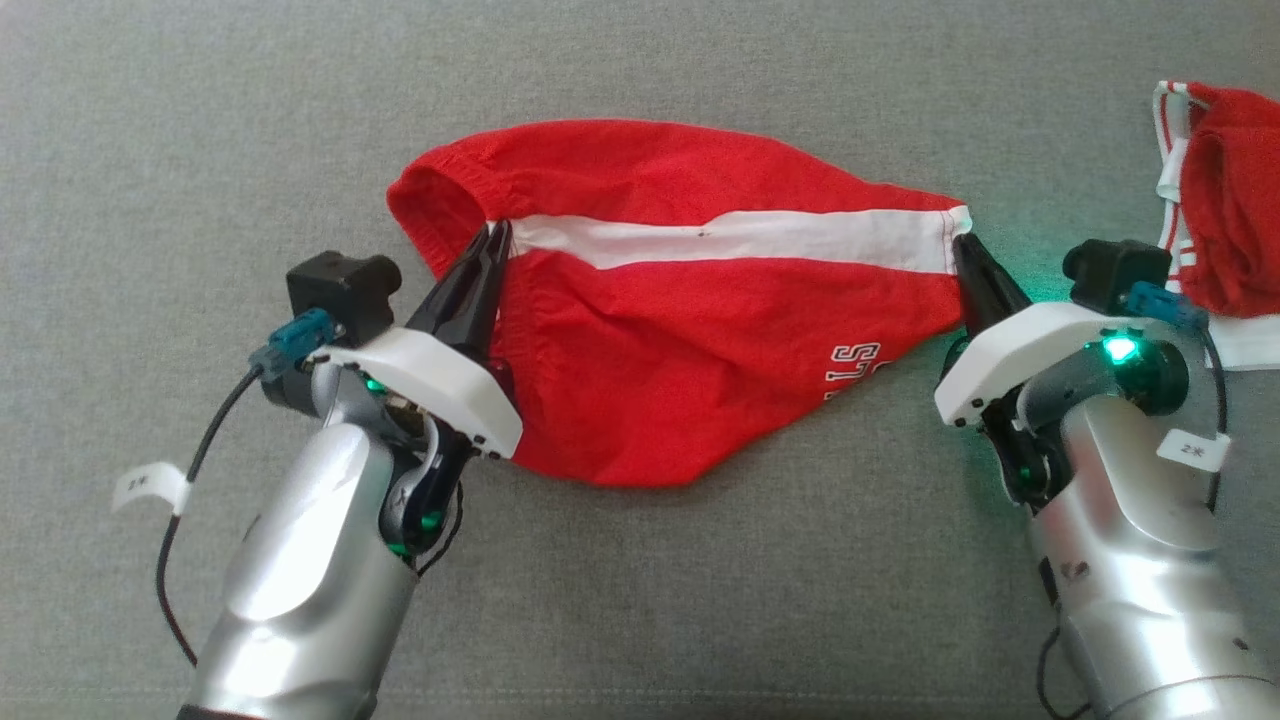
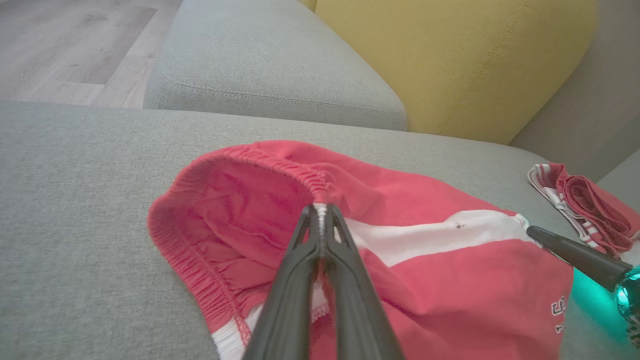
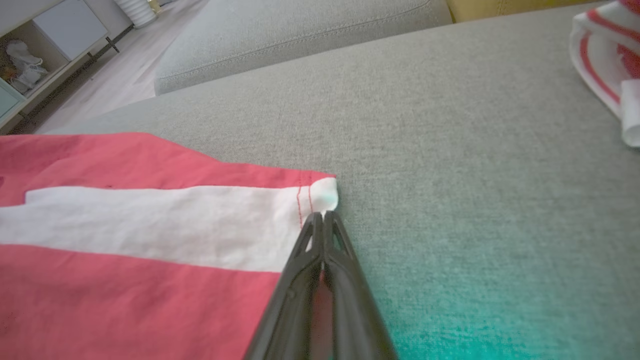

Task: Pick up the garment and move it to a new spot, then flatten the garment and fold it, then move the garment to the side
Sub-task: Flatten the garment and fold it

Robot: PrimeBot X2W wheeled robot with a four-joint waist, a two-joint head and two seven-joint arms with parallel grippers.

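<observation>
Both my left gripper point(image 1: 497, 232) and right gripper point(image 1: 965, 243) pinch the garment point(image 1: 700, 330) shut, yet the right's shallow corner bite may slip under tension.

Silver forearms point(image 1: 300, 560). White wrist plates point(image 1: 430, 385). Black camera blocks point(image 1: 340, 285) with teal connectors point(image 1: 295, 340). Black cables point(image 1: 190, 480), white paper tags point(image 1: 150, 487). Green lights point(image 1: 1120, 348). Long dark tapering jaws.
</observation>
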